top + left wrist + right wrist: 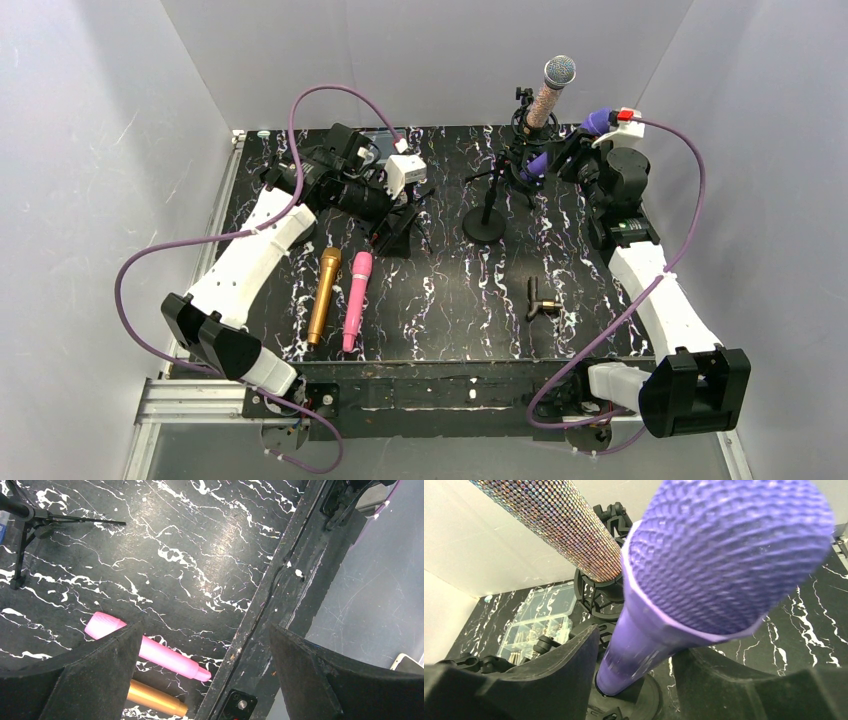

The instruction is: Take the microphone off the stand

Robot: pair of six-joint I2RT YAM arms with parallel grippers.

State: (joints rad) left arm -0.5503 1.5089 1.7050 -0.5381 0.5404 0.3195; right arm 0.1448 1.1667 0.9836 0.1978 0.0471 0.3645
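A purple microphone [724,550] leans up out of a black stand clip [616,692] at the back right of the table. My right gripper [639,642] holds its tapered body just under the mesh head, one finger pressed on each side. From above, the purple microphone [597,121] shows beside the right gripper [560,152]. A sparkly microphone [548,92] with a silver head stands upright in the neighbouring stand [485,225]. My left gripper [206,626] hangs open over the left part of the table, holding nothing.
A pink microphone [356,300] and a gold microphone [324,295] lie side by side at the front left. A small black clip [541,303] lies at the front right. A clear parts box [539,620] sits at the back. Tripod legs [75,522] spread over the marbled tabletop.
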